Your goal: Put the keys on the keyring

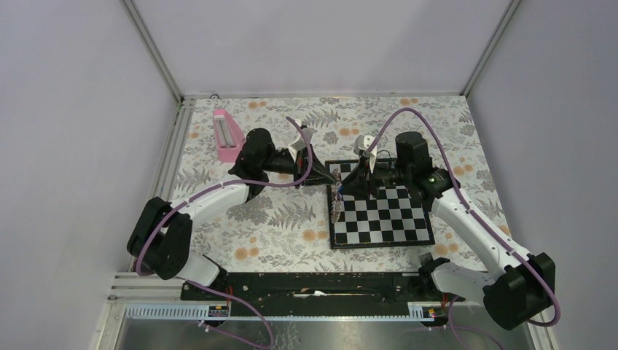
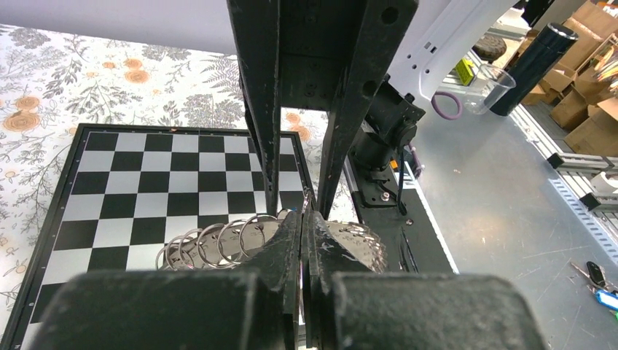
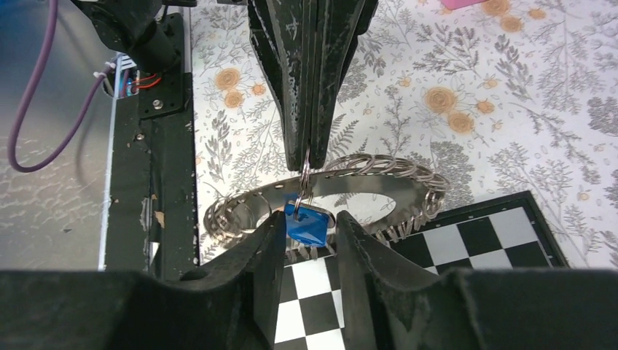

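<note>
From above, we see the left gripper (image 1: 329, 177) and right gripper (image 1: 350, 182) meeting tip to tip over the far left corner of the chessboard (image 1: 386, 219). The keyring (image 1: 337, 204) stands on edge just below them, along the board's left edge. Floral cloth (image 1: 277, 226) lies open to the left, and a pink object (image 1: 227, 135) sits well apart near the far left.

In the left wrist view, the left fingers are pressed together on a thin ring. Small split rings (image 2: 211, 244) fan out leftward over the squares (the right arm's fingers stand just beyond).

In the right wrist view, the key (image 3: 307, 224) sits between the right gripper's fingers, which stand partly apart. We cannot tell whether they press on it. A thin ring through the key's blue head is pinched by the left tips just above, and the keyring arcs behind, over the board's corner and the cloth.
</note>
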You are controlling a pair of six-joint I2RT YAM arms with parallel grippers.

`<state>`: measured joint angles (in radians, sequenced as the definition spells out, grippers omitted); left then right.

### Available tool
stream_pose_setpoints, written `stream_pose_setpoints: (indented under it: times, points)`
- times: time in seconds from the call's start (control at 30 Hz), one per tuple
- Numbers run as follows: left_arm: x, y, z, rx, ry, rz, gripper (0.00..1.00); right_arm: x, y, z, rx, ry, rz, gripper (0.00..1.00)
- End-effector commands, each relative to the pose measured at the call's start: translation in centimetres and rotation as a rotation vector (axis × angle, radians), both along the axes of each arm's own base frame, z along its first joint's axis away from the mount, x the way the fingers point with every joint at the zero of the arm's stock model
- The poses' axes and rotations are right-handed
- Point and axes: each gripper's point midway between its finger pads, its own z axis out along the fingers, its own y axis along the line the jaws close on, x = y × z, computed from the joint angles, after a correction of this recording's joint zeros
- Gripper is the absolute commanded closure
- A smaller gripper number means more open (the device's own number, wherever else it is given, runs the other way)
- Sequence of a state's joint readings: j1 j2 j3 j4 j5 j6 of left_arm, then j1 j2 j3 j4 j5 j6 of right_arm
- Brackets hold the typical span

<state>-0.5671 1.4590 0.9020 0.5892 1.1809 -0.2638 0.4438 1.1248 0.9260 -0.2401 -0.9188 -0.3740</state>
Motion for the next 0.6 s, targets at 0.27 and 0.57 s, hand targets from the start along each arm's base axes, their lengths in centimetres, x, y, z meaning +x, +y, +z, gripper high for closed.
stream_pose_setpoints:
  times: [0.27, 0.57]
  points:
    - [0.5, 0.4, 3.7, -0.150, -0.056, 0.072, 1.00, -0.3, 0.9, 0.7, 0.082, 0.017, 0.037, 0.89]
    - [0.7, 0.5, 3.0, -0.157, -0.045, 0.097, 1.00, 0.7, 0.2, 1.8, 0.049, -0.051, -0.027, 0.63]
